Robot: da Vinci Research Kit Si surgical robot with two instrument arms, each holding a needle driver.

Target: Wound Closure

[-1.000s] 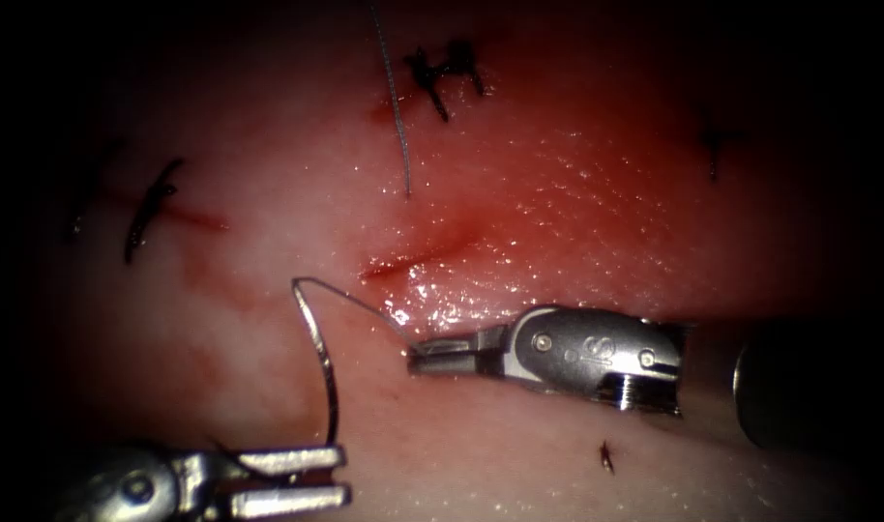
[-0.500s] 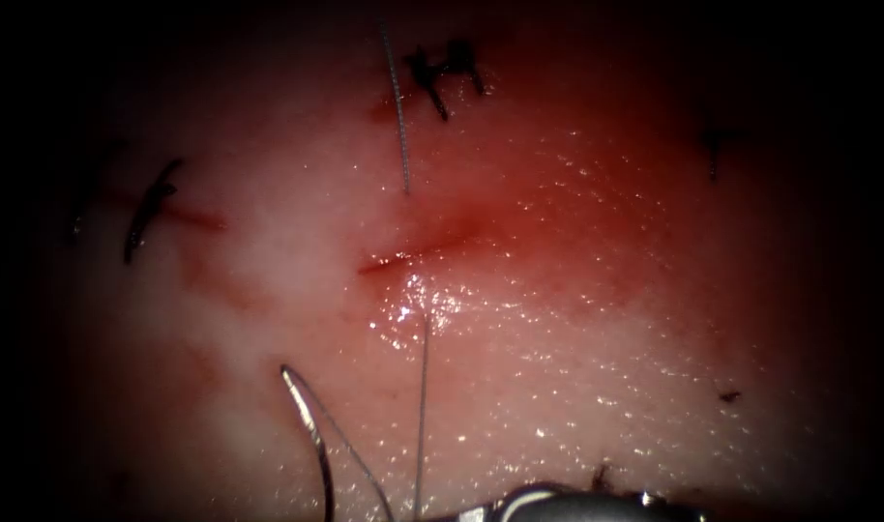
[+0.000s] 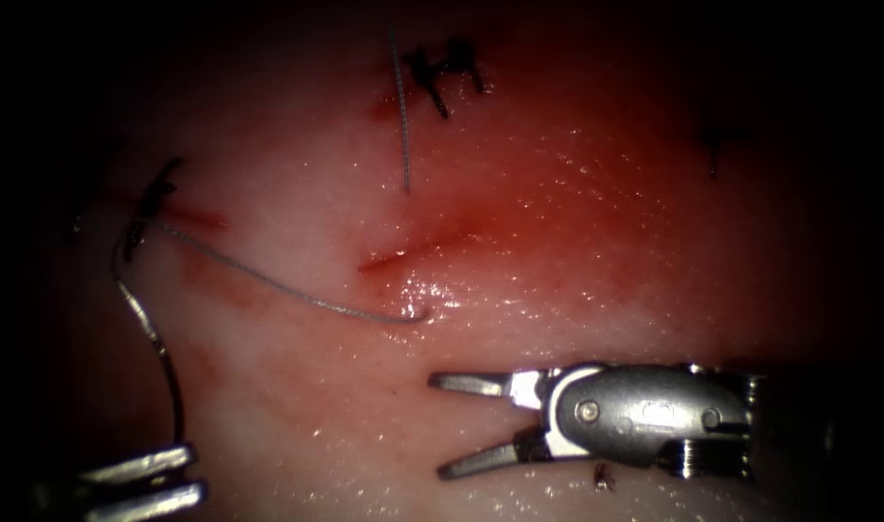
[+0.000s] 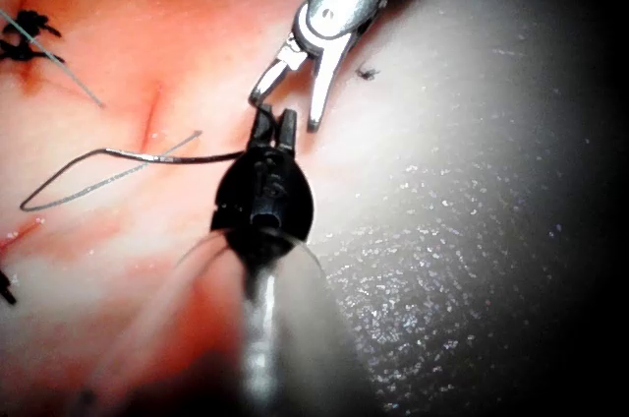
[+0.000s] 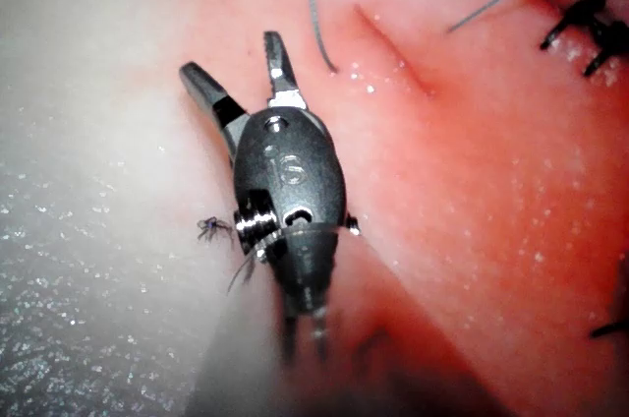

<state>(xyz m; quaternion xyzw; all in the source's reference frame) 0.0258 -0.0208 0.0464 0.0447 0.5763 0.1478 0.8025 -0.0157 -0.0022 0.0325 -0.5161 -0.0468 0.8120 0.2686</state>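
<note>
Curved needle (image 3: 157, 343) apparently outside tissue (image 3: 577, 251).

Dim, heavily vignetted endoscope view, wet glare on the tissue (image 3: 432, 295), edges perhaps blurred.

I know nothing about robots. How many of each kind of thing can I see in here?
Pincer tools: 2 (left pincer grips the needle near one end; right pincer open, empty)
Curved needle: 1, out of the tissue, left of the cut
Thread trailing from it: 1
Dark stitches: 4
Loose thread end: 1
Total: 9
</note>
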